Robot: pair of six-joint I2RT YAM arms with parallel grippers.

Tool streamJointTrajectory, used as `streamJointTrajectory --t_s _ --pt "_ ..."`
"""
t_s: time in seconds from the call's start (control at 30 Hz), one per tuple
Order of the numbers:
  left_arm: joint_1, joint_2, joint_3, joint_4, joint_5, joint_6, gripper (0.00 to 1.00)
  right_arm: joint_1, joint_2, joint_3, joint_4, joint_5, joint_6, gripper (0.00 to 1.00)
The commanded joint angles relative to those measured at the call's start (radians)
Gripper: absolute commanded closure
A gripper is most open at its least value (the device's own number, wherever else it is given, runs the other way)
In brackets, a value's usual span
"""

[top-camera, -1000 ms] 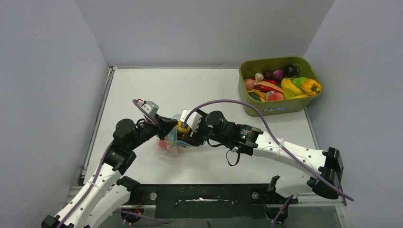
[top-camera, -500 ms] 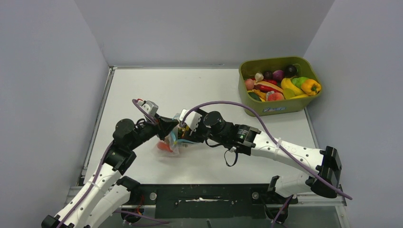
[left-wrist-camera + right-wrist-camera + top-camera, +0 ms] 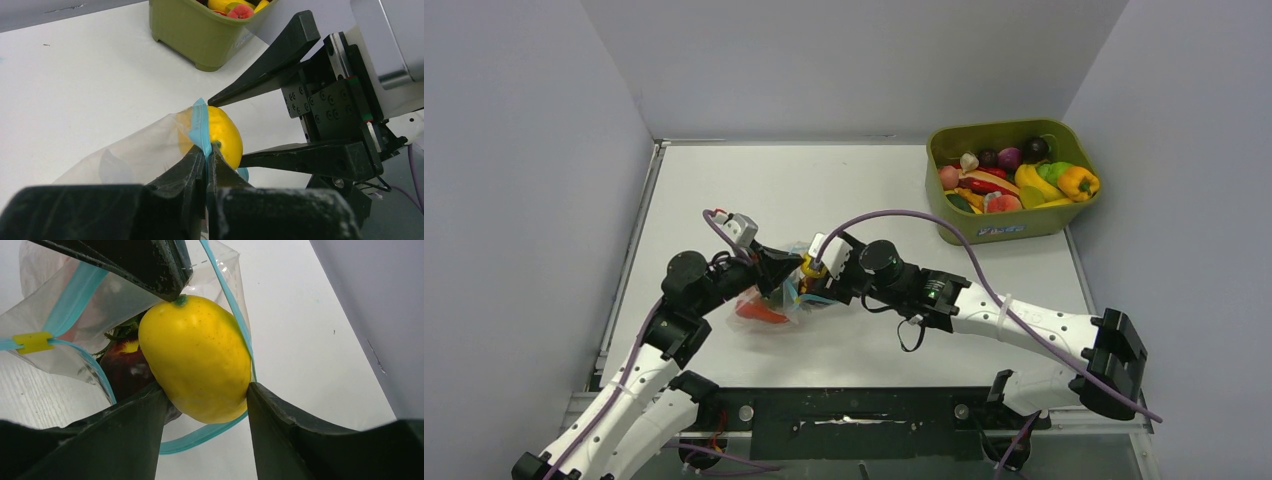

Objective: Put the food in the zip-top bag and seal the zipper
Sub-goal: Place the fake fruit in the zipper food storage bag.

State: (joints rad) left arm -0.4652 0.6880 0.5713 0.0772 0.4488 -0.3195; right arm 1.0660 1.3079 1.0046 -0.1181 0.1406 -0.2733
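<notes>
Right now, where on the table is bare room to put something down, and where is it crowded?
Free: the far part of the table, between the back wall, the olive-green tub and the arms. Crowded: the middle, where the left gripper pinches the zip-top bag and the right gripper holds the yellow piece.

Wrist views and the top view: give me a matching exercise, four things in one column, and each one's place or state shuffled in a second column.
1. yellow plastic toy fruit
2. clear zip-top bag with teal strip
3. olive-green plastic tub
4. dark maroon toy piece

A. on the table, far right corner
B. inside the bag
C. between the right gripper fingers, at the bag's mouth
D. edge pinched by the left gripper

Pairs: 1-C, 2-D, 3-A, 4-B
</notes>
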Motion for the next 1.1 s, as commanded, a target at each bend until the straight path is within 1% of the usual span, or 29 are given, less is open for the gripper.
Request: streamJointTrajectory --t_s 0.0,0.07,0.1,0.13,0.2,0.23,0.3,0.47,0.6,0.7,0.97,1.07 --pt "-0.004 -0.022 0.008 0.111 0.064 -0.024 1.00 -0.009 -0.046 -0.008 0.143 -0.077 0.052 0.42" --pt "-0.004 -0.024 0.003 0.114 0.065 -0.026 1.00 -0.009 -0.048 -0.016 0.169 -0.093 0.061 0.42" --pt "-0.004 -0.026 0.001 0.116 0.066 -0.027 1.00 -0.009 -0.046 -0.018 0.178 -0.096 0.064 0.46" --pt "-0.004 -0.027 0.001 0.117 0.067 -0.027 1.00 -0.012 -0.042 -0.018 0.184 -0.099 0.067 0.52" --pt "-0.005 -0.030 0.001 0.118 0.067 -0.029 1.00 -0.017 -0.034 -0.018 0.190 -0.100 0.075 0.68" --pt "-0.004 -0.031 0.002 0.119 0.068 -0.027 1.00 -0.023 -0.032 -0.021 0.200 -0.106 0.082 0.74" --pt "-0.004 -0.033 0.002 0.119 0.073 -0.027 1.00 -0.035 -0.037 -0.040 0.235 -0.124 0.104 0.77" --pt "-0.005 -0.040 0.012 0.102 0.077 -0.020 1.00 -0.078 -0.105 -0.140 0.388 -0.163 0.178 0.77" --pt "-0.003 -0.041 0.016 0.099 0.074 -0.020 1.00 -0.133 -0.195 -0.249 0.528 -0.226 0.258 0.77" --pt "-0.004 -0.034 0.018 0.101 0.073 -0.021 1.00 -0.144 -0.235 -0.299 0.586 -0.258 0.269 0.77" --pt "-0.004 -0.009 -0.006 0.191 0.087 -0.081 1.00 -0.147 -0.265 -0.405 0.819 -0.328 0.330 0.75" --pt "-0.004 -0.005 -0.013 0.221 0.090 -0.104 1.00 -0.149 -0.250 -0.423 0.895 -0.342 0.350 0.72"
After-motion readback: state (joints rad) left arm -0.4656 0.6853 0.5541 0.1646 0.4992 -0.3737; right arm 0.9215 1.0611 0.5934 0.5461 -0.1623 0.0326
